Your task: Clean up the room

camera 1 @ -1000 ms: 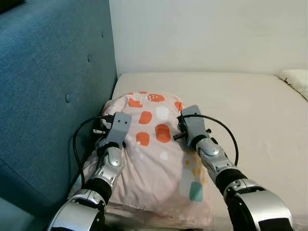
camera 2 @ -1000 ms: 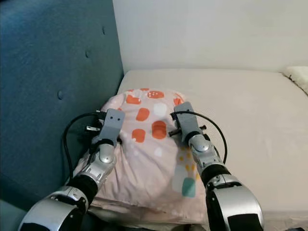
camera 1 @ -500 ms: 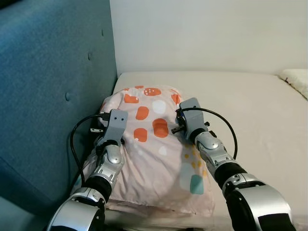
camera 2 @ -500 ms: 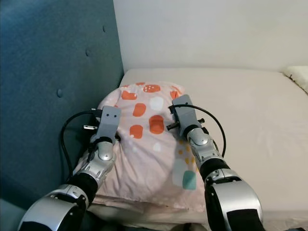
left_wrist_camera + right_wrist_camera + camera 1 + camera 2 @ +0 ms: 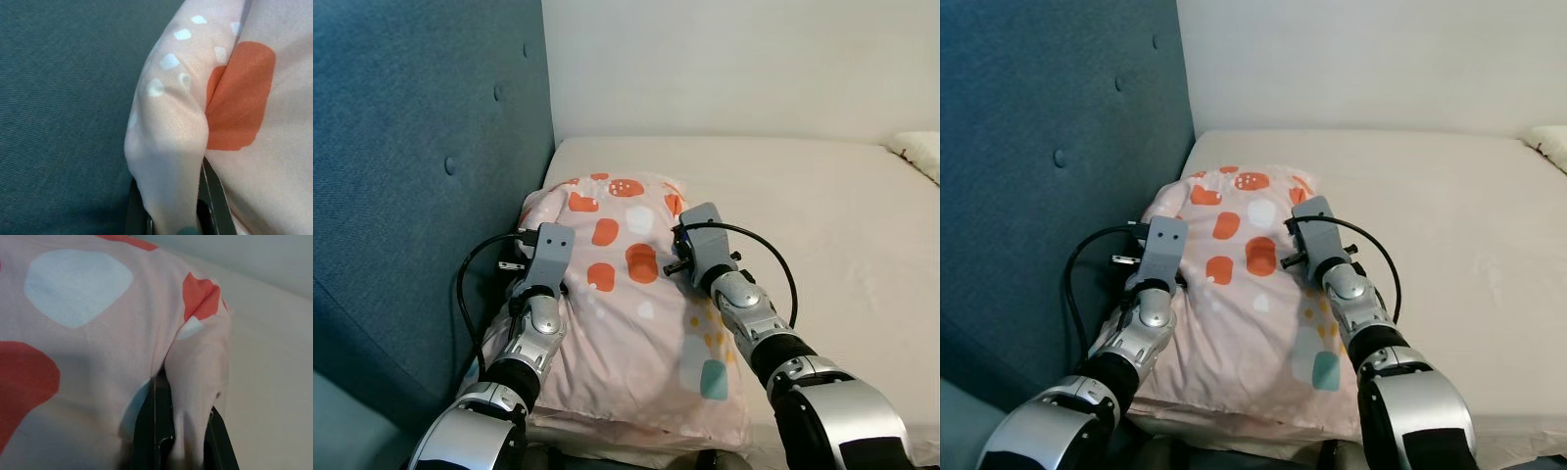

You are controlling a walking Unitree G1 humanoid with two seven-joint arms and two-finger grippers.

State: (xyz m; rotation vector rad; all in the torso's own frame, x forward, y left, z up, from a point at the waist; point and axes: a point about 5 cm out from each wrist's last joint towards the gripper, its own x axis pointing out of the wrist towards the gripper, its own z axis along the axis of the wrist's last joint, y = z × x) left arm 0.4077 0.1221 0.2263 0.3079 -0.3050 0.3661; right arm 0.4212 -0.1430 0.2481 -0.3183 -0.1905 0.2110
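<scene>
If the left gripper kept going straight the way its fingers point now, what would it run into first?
The left gripper is already clamped on a fold of the pink spotted pillow, so more pillow bunches ahead first. Beyond that, probably the blue headboard beside it, though depth is unclear.

a bedroom in a home. a bed with a plain cream mattress sits in the corner against a bare white wall. a tall, teal, button-tufted upholstered headboard runs along one side. a pink pillow with orange and white spots lies on the mattress beside the headboard.
</scene>
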